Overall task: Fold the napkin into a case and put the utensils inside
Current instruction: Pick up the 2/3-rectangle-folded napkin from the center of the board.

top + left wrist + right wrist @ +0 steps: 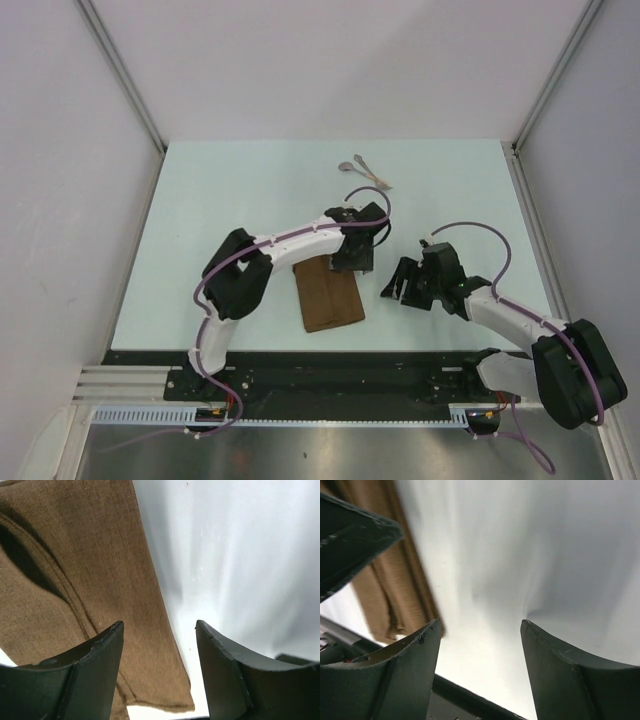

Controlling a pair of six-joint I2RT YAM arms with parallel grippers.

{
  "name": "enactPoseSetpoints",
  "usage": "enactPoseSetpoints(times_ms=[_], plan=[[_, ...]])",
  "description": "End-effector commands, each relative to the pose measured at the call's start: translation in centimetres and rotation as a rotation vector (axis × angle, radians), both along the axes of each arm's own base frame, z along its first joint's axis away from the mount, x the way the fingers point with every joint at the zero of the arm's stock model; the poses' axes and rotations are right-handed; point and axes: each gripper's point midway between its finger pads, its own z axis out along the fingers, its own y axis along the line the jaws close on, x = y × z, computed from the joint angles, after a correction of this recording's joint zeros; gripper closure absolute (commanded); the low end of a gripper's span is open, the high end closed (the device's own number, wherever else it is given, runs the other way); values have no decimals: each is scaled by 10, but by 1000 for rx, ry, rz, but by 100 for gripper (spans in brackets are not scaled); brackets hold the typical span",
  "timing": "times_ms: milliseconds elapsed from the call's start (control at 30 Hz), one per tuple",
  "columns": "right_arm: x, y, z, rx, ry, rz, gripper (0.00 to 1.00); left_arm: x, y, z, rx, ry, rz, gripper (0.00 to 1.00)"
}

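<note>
pale table, white walls round it. my left gripper: jaws spread, nothing between them, low over a long edge of the napkin, one finger above cloth, the other above bare table. can't tell if it touches. my right gripper: jaws spread too, empty, only table between them, napkin off to its left and apart from it. napkin is folded to a brown rectangle near the table's middle, on the near side, layers showing along its length. utensils lie at the far side, well apart from the napkin, the two touching or crossed at the handles.

risks, my guess:
- the fold is loose cloth with nothing pinning it, so it may spring open or slide if my left finger catches the edge on lifting off.
- utensils are thin and flat on a hard top, so a pinch could slip or skid them. grabbing one may knock the other.
- both grippers sit close together, so one reaching past the other could bump.
- napkin's opening lies flat. pushing a utensil in with no hold on the cloth would likely shove the whole thing.
</note>
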Motion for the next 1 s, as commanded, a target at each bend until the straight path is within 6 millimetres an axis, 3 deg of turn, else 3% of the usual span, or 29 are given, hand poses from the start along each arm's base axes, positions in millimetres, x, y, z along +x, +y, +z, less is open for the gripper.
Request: enactPoseSetpoints(times_ms=[0, 100, 367, 533, 567, 633, 967], plan=[[6, -12, -3, -81, 12, -34, 30, 2, 10, -1, 110, -18, 65, 36], [8, -10, 1, -72, -14, -10, 30, 1, 13, -2, 113, -18, 70, 38], [19, -2, 5, -50, -37, 23, 29, 1, 5, 41, -47, -143, -65, 36], [25, -2, 9, -42, -42, 16, 26, -6, 8, 28, -17, -98, -71, 32], [25, -3, 9, -45, -45, 14, 23, -8, 8, 19, 5, -77, -71, 32], [22, -6, 5, -55, -35, 3, 21, -7, 3, 19, 24, -86, -58, 32], [18, -20, 0, -70, -20, -29, 19, -13, 5, -8, 148, -64, 40, 35]])
